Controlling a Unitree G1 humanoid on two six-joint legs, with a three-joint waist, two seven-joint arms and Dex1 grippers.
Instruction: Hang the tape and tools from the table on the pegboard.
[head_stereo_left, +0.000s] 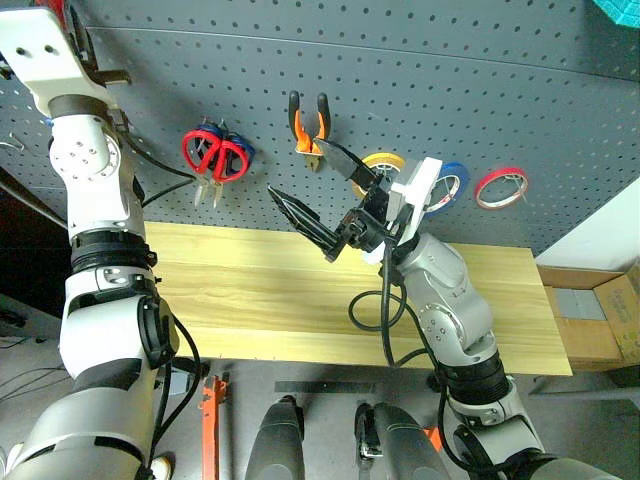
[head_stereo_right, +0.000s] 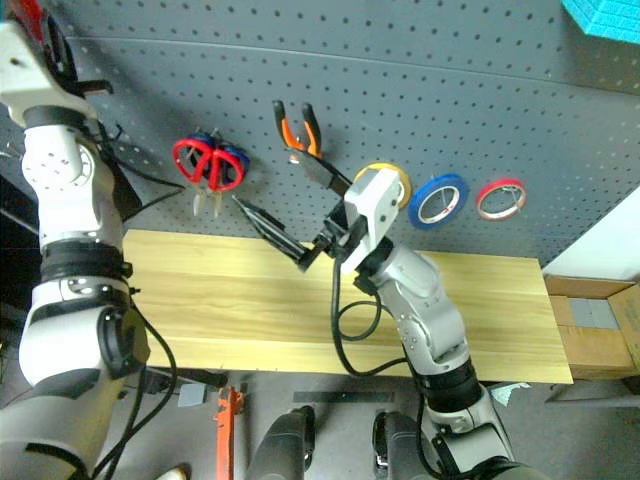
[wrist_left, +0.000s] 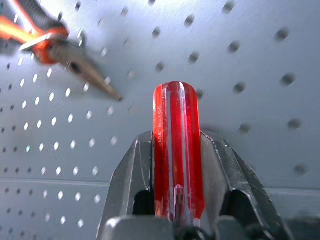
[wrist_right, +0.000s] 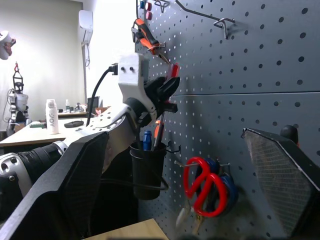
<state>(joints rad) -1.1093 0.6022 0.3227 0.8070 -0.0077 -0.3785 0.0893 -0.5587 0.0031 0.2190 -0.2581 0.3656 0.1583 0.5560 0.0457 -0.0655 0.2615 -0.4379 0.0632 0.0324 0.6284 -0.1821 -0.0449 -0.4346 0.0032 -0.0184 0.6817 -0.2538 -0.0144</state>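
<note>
Clamped in the left hand (wrist_left: 175, 145), fingers narrowed onto the handle from both sides: the slim red-handled screwdriver (wrist_left: 176, 150), handle end poking past the fingertips toward the pegboard (head_stereo_left: 450, 90). Raised to the upper left of the head views, just off the board's face, close to a second pair of orange-handled pliers (wrist_left: 75, 62) hanging there. Not yet on any hook or holder. Below it in the right wrist view, hung on the board, a black cup (wrist_right: 147, 167) with other screwdrivers standing in it; quite possibly the place meant for this one, though cannot say for sure.

Held at mid-frame in front of the board, the right hand (head_stereo_left: 296, 167), spread wide but not fully and gripping nothing.

Hung already, going outward along the board:
- left of centre, the red-handled scissors (head_stereo_left: 213, 155), on one hook with a blue-handled pair behind them;
- upper centre, the small pliers (head_stereo_left: 308, 125), handles up;
- right of centre, the blue tape (head_stereo_right: 440, 200), between the yellow roll (head_stereo_right: 395, 180) and the red-pink roll (head_stereo_left: 501, 186).

Across the lower middle, the counter (head_stereo_left: 250, 290), with none of the task's things lying on its wood.

Judged from all that: three of four hung, one in hand. Left to do: seat the screwdriver on the board and let go.
</note>
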